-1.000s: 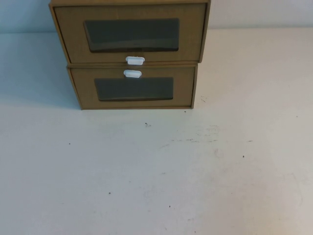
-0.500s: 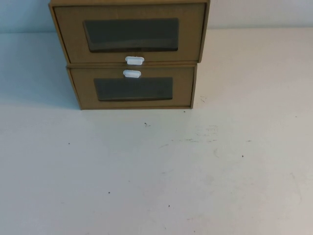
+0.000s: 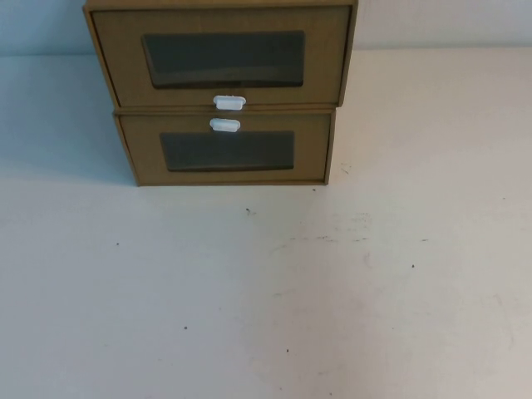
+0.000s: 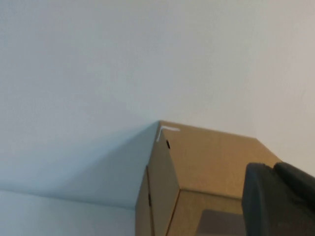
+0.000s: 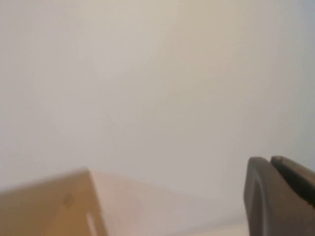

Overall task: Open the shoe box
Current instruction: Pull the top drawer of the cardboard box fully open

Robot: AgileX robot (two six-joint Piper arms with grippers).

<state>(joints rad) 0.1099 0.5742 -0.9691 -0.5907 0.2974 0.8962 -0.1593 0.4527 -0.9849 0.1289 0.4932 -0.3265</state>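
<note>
Two brown cardboard shoe boxes are stacked at the back of the table, each front with a dark window. The upper box (image 3: 220, 58) has a white handle (image 3: 229, 103) at its bottom edge. The lower box (image 3: 229, 154) has a white handle (image 3: 224, 125) at its top edge. Both fronts are closed. Neither arm shows in the high view. In the left wrist view my left gripper (image 4: 273, 167) is shut and empty, with a box corner (image 4: 211, 157) beyond it. In the right wrist view my right gripper (image 5: 270, 160) is shut and empty, away from a box corner (image 5: 49, 206).
The white table (image 3: 266, 291) stretches in front of the boxes, marked with a few small dark specks. A pale wall (image 4: 147, 59) rises behind the boxes.
</note>
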